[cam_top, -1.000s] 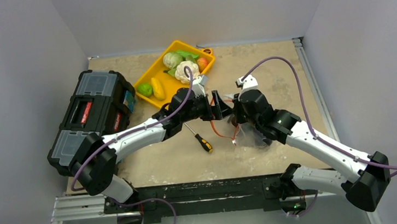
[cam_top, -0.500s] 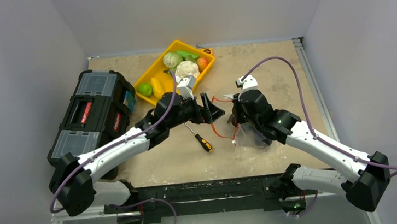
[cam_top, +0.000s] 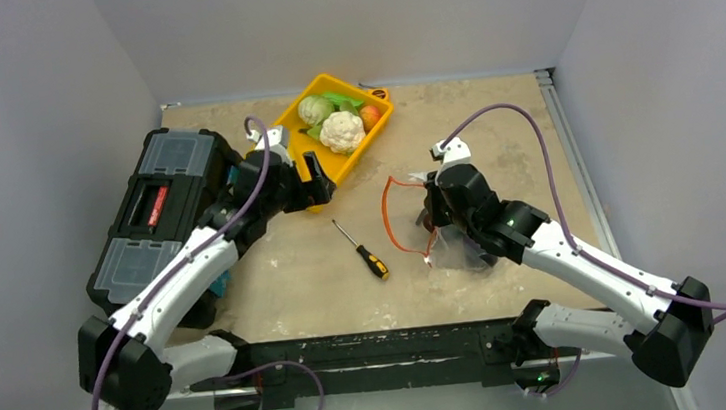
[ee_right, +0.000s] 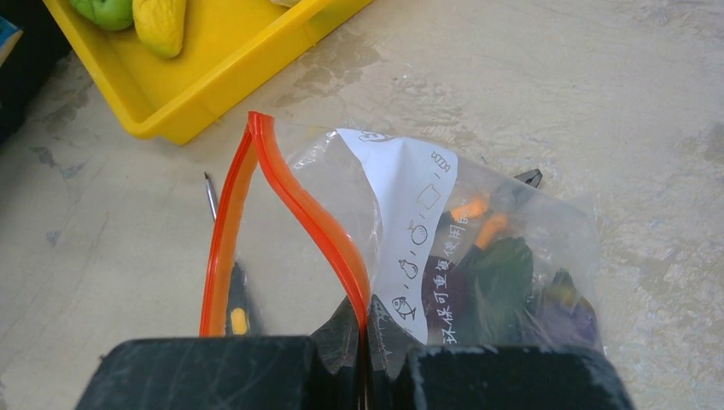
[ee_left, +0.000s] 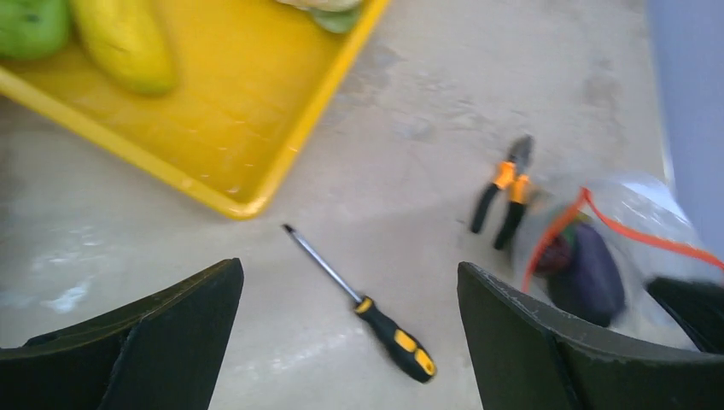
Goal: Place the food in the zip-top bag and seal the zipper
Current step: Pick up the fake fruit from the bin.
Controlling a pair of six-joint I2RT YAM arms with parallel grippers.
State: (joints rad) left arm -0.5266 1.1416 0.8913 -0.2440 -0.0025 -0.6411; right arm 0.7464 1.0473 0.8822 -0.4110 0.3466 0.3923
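1. Zip-top bag [ee_right: 512, 213] — clear and floppy, held up by the right gripper [ee_right: 363, 367], only its bottom end down at the table. That gripper's fingers are pressed together on the rim at the zipper [ee_right: 312, 213].
2. From the pinch, the red-orange strip bows away in an open loop, so the mouth gapes toward the left gripper's side. It is unsealed.
3. Deep in the zip-top bag, at the end farthest from the pinching fingers, sit the purple eggplant [ee_left: 589, 273] and a dark green piece, probably the avocado [ee_right: 504, 269]. A printed panel on the film partly hides them.
4. Left gripper [ee_left: 350, 342] — fingers wide apart with nothing between them, poised by the near corner of the yellow tray [ee_left: 256, 128].
5. Corn [ee_left: 124, 43] and lime [ee_left: 30, 21] lie just ahead and to its left. Cauliflower [cam_top: 342, 132], cabbage [cam_top: 314, 107] and an orange-red fruit [cam_top: 368, 114] lie farther along the tray.
6. Step in hand, as judged: loading is partway done and the next piece is being fetched.
7. The next move calls for lowering the open fingers around the corn or lime, then carrying it to the held mouth.
8. Screwdriver [cam_top: 363, 250] lies between the two grippers, pliers by the bag; both stay out.
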